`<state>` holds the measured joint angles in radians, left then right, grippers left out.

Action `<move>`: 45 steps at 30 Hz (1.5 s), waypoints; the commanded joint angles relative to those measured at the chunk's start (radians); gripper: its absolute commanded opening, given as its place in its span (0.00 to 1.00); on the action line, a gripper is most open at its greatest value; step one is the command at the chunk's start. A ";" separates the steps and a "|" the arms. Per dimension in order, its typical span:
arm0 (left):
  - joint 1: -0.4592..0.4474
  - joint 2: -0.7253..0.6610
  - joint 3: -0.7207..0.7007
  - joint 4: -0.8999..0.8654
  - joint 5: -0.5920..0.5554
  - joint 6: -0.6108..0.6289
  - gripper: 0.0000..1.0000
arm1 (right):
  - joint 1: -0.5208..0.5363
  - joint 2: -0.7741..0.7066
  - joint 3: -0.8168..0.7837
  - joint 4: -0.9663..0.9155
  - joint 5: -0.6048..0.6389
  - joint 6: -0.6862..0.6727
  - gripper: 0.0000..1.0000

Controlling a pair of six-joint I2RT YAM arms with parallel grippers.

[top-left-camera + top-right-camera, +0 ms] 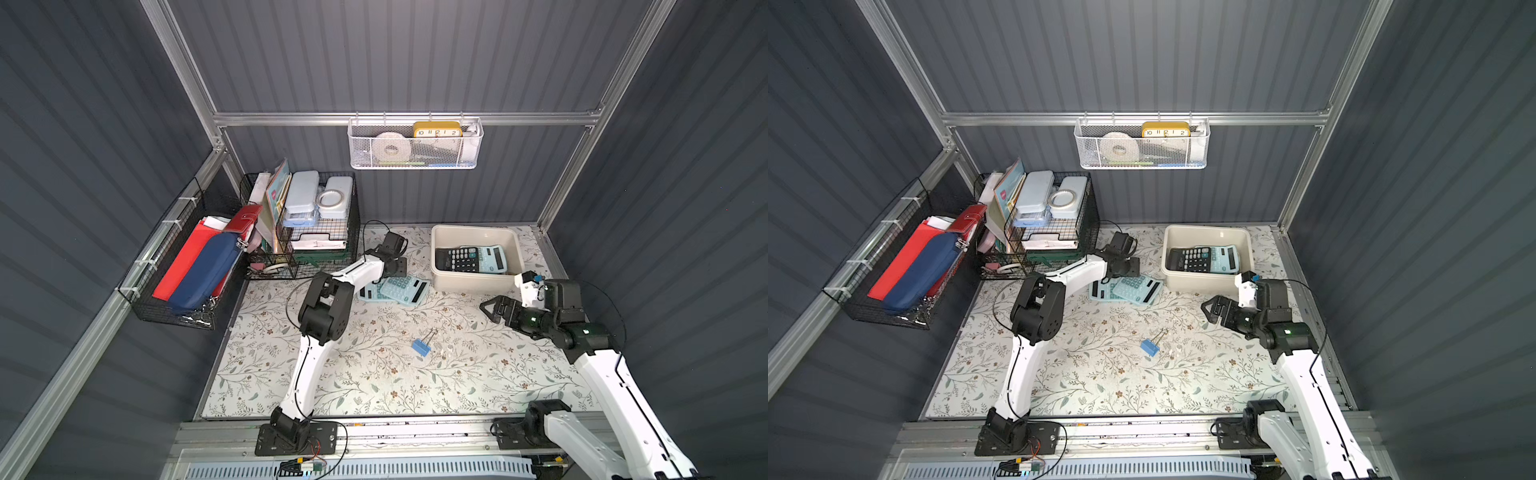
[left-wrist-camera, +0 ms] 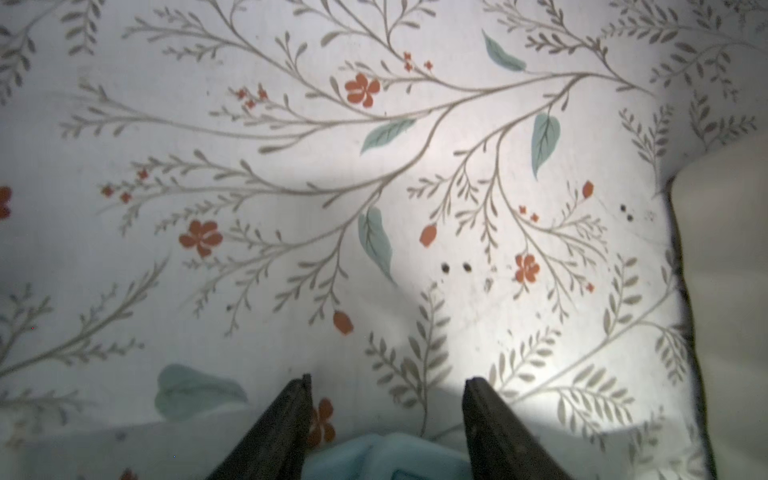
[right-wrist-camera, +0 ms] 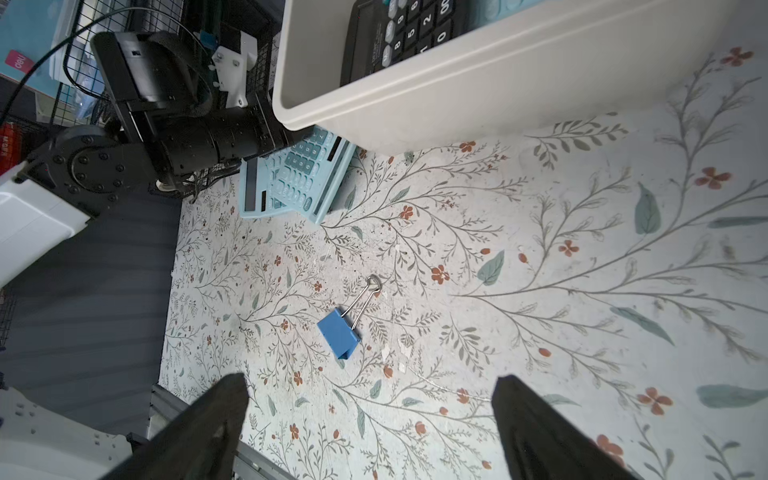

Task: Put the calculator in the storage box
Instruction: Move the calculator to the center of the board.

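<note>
Reporting left tool (image 2: 386, 380) jaws apart astride the edge of the calculator (image 1: 1138, 289), which overlaps a second calculator (image 1: 1104, 295) on the counter (image 1: 1100, 374) beside the storage box (image 1: 1200, 284); right tool (image 3: 370, 378) wide, empty. I judge the pinch may slip or drag both

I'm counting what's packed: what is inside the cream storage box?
A black calculator and a light blue calculator lie in the storage box. Whatever lies beneath them is covered.

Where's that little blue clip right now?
In both top views the blue binder clip lies by itself near the middle of the floral tabletop, nearer its front edge than the light-blue calculators and the storage box.
</note>
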<state>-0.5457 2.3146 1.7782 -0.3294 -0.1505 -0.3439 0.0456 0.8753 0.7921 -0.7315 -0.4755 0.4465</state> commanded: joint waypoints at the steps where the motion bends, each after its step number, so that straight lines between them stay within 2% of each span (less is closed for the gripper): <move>1: -0.022 -0.070 -0.101 -0.005 0.018 -0.047 0.61 | 0.005 0.000 -0.015 0.026 -0.037 0.019 0.97; 8: -0.043 -0.213 -0.292 -0.001 0.039 -0.211 0.61 | 0.028 -0.013 -0.067 0.063 -0.062 0.063 0.97; 15: -0.043 -0.347 -0.461 0.038 0.105 -0.302 0.63 | 0.121 -0.009 -0.127 0.142 -0.037 0.136 0.96; 18: -0.042 -0.410 -0.488 0.036 0.123 -0.309 0.67 | 0.167 0.000 -0.147 0.182 -0.003 0.171 0.95; 22: -0.035 -0.472 -0.492 0.009 0.113 -0.307 0.79 | 0.210 0.032 -0.172 0.252 0.020 0.212 0.94; 25: -0.034 -0.524 -0.522 0.004 0.115 -0.309 0.87 | 0.250 0.071 -0.182 0.312 0.037 0.238 0.90; 28: -0.034 -0.585 -0.586 0.035 0.149 -0.322 0.92 | 0.295 0.113 -0.185 0.362 0.058 0.259 0.86; 34: -0.034 -0.645 -0.710 0.118 0.269 -0.346 0.94 | 0.376 0.207 -0.188 0.462 0.108 0.282 0.76; 39: -0.032 -0.638 -0.755 0.142 0.299 -0.341 0.94 | 0.432 0.279 -0.205 0.565 0.149 0.307 0.68; 45: -0.031 -0.633 -0.769 0.145 0.305 -0.327 0.93 | 0.490 0.396 -0.208 0.652 0.193 0.329 0.66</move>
<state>-0.5816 1.6829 1.0218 -0.2024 0.1318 -0.6765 0.5175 1.2327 0.5976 -0.1616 -0.3233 0.7555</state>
